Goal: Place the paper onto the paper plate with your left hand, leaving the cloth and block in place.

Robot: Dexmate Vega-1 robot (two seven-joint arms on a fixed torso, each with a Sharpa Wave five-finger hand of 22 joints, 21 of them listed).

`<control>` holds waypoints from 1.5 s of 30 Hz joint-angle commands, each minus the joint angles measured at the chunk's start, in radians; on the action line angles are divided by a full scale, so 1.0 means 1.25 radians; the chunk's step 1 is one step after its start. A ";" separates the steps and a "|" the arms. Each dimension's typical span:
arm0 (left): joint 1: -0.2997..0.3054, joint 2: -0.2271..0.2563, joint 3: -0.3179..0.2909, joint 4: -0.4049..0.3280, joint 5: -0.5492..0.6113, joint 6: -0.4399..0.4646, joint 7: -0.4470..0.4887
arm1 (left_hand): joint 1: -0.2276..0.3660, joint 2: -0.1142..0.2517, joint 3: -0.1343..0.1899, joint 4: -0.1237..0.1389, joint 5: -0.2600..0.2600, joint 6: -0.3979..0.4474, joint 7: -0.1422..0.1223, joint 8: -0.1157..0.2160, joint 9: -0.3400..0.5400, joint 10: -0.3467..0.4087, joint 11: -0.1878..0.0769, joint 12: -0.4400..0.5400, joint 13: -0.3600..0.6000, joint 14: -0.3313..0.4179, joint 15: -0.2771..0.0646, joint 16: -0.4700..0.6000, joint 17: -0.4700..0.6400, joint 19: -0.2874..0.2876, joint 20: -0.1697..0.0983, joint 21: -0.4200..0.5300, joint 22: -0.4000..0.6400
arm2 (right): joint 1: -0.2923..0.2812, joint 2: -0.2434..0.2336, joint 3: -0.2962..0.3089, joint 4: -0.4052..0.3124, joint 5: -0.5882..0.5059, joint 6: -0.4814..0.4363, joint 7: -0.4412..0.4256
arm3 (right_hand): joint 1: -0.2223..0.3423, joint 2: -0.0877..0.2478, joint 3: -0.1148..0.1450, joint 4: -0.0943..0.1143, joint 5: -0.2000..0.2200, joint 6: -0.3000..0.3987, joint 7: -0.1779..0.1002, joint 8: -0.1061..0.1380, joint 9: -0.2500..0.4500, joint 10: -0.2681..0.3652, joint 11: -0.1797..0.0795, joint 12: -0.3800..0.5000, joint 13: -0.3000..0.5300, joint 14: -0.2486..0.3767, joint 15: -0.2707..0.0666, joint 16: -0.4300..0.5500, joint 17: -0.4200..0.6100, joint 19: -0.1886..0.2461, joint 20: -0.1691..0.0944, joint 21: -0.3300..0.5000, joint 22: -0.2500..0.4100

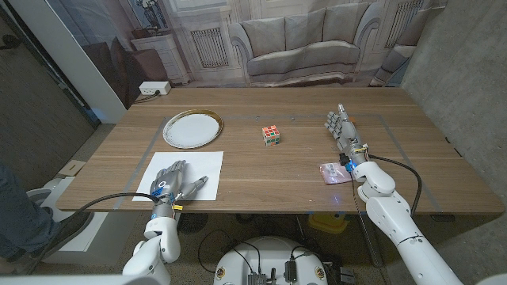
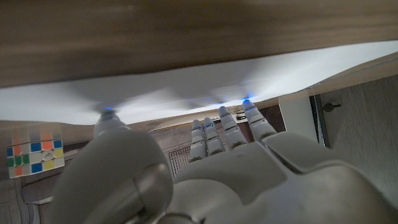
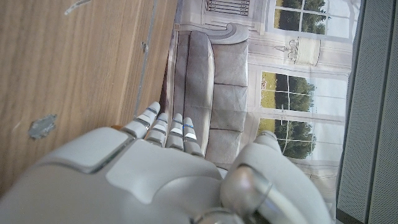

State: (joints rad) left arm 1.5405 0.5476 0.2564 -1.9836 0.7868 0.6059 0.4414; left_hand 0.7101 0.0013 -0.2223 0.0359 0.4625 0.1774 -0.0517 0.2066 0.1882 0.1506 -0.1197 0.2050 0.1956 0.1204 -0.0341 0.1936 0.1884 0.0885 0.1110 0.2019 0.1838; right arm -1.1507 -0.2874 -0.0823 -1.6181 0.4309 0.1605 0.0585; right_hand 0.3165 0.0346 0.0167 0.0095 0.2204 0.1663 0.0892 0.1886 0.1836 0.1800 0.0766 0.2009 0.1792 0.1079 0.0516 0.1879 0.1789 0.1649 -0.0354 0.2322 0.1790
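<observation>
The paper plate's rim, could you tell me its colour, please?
Gold or tan around the white paper plate, clearest in the head view.

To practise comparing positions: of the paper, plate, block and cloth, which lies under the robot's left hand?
The white paper, at the near table edge: the left hand lies on it. The plate, block and cloth sit apart.

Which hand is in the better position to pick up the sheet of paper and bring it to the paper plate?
The left hand. It lies on the sheet of paper, with the paper plate just beyond. The right hand stands across the table, past the Rubik's cube.
</observation>
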 commanded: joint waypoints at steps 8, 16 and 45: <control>-0.008 -0.018 0.007 0.033 -0.039 -0.042 0.052 | 0.063 0.011 0.004 -0.024 0.011 0.012 -0.006 0.003 0.005 0.015 -0.006 0.005 0.003 0.022 -0.024 0.007 0.003 0.079 0.020 0.028 0.000 | -0.004 -0.002 0.001 -0.006 0.001 -0.005 0.001 | 0.003 0.006 -0.005 0.001 -0.004 0.004 -0.006 0.004 0.003 0.008 -0.001 0.006 0.004 0.007 -0.002 -0.001 0.004 0.009 -0.004 -0.007 0.003; -0.005 -0.014 0.003 0.030 -0.048 -0.053 0.063 | 0.122 0.019 0.013 -0.051 0.009 0.021 -0.009 0.005 0.006 0.031 -0.015 0.008 0.003 0.040 -0.041 0.008 0.001 0.155 0.041 0.044 -0.004 | -0.005 0.001 0.001 -0.006 0.005 -0.006 0.000 | 0.003 0.006 -0.006 0.001 -0.004 0.005 -0.005 0.004 0.003 0.007 0.001 0.006 0.004 0.008 -0.003 -0.001 0.004 0.009 -0.003 -0.008 0.003; -0.015 -0.008 -0.009 0.035 -0.094 -0.124 0.107 | 0.307 0.082 0.064 -0.123 -0.045 0.079 0.004 0.017 0.009 0.099 -0.002 0.017 0.005 0.154 -0.056 0.026 0.004 0.379 0.017 0.075 -0.008 | -0.004 0.000 -0.004 -0.016 -0.001 -0.014 -0.006 | 0.004 0.008 -0.007 0.000 -0.005 0.004 -0.005 0.004 0.003 0.006 0.001 0.006 0.004 0.007 -0.002 -0.001 0.004 0.008 -0.001 -0.012 0.003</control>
State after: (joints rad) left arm 1.5224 0.5328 0.2540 -1.9307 0.6908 0.4803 0.5569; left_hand 1.0763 0.0960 -0.1463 -0.1119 0.4150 0.2597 -0.0500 0.2206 0.1942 0.2586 -0.1265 0.2188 0.1977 0.2925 -0.0405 0.2185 0.1881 0.4255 0.1963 0.2861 0.1693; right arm -1.1561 -0.2903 -0.0848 -1.6349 0.4319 0.1478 0.0572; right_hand 0.3205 0.0386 0.0139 0.0067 0.2204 0.1663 0.0892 0.1886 0.1836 0.1800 0.0766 0.2009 0.1792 0.1079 0.0516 0.1879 0.1789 0.1649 -0.0354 0.2177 0.1790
